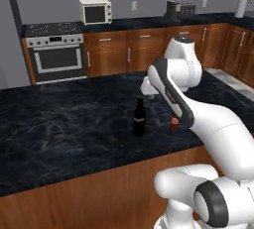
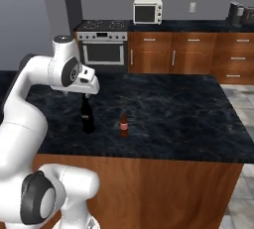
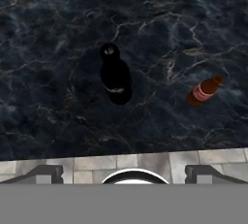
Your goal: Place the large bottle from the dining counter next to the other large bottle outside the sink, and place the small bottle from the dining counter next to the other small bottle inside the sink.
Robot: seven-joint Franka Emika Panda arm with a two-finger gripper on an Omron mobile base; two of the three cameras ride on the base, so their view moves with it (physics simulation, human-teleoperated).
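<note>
Now I see the black stone counter (image 1: pixel 59 124) carrying the large bottle (image 1: pixel 139 118) upright, the small bottle (image 1: pixel 174 124) just beside it. My gripper (image 2: pixel 87 93) hovers above the large bottle, fingers (image 3: pixel 43 173) apart, empty. I judge the first pickup underway; next I must descend squarely over its neck.

White rounded arm (image 1: pixel 218 124), dark joints

Both base views look forward and down from behind the arm, sharing the glossy black stone counter (image 1: pixel 59 124); the hand view looks straight down onto it from above.
</note>
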